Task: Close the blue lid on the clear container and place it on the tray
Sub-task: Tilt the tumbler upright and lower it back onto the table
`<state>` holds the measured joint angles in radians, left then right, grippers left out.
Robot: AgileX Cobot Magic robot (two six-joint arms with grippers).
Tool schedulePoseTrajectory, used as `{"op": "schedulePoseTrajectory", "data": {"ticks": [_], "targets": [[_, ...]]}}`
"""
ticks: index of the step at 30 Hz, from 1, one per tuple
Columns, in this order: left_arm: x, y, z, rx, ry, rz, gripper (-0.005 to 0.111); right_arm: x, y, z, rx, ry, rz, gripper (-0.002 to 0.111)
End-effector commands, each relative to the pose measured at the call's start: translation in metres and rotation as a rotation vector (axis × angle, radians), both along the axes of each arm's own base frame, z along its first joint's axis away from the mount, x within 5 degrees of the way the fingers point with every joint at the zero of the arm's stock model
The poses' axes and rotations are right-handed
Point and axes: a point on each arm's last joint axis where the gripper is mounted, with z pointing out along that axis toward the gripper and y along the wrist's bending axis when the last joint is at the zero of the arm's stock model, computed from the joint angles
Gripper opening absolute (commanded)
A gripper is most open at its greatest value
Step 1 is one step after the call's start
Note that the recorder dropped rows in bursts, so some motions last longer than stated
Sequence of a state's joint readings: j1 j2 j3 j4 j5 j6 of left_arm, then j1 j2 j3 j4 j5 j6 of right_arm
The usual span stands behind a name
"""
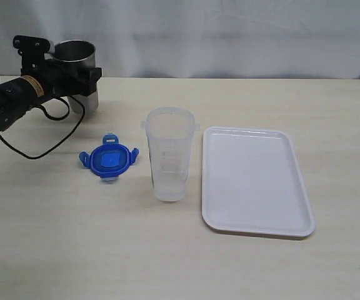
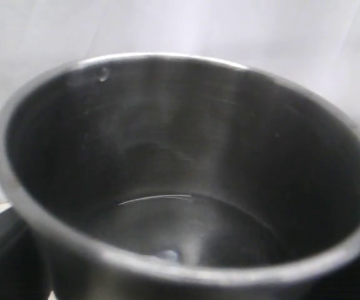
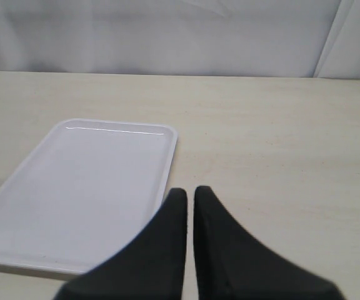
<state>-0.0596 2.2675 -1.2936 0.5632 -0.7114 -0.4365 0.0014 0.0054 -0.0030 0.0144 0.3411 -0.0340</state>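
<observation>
Lid [image 1: 107, 159] flat just left of container [image 1: 169, 154], flaps splayed; left gripper [image 1: 74, 76] nearer, clamped on steel cup [image 1: 77, 57]; right gripper [image 3: 189, 206] pinched together, empty, beside tray [image 3: 86, 187].

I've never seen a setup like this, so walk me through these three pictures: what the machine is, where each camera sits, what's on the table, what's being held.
It is a two-armed robot; each arm ends in a pincer with a camera by it.

The wide picture looks over the table. On it lie the blue lid, the open clear container standing upright, and the white tray.

The left pincer is shut on a steel cup; its camera looks straight into that cup.

The right pincer is shut and holds nothing, with the tray beyond it.
</observation>
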Motion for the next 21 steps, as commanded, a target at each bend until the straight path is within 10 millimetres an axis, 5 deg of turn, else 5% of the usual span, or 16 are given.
{"op": "schedulePoseTrajectory", "data": {"ticks": [1, 10, 21], "targets": [[0.006, 0.002, 0.012, -0.072, -0.121, 0.037, 0.000, 0.000, 0.000, -0.001, 0.009, -0.001, 0.000, 0.005], [0.005, 0.001, -0.026, -0.078, -0.073, 0.033, 0.000, 0.000, 0.000, -0.001, 0.009, -0.001, 0.000, 0.005], [0.005, 0.002, -0.028, -0.032, -0.086, 0.023, 0.000, 0.000, 0.000, -0.001, 0.009, -0.001, 0.000, 0.005]]}}
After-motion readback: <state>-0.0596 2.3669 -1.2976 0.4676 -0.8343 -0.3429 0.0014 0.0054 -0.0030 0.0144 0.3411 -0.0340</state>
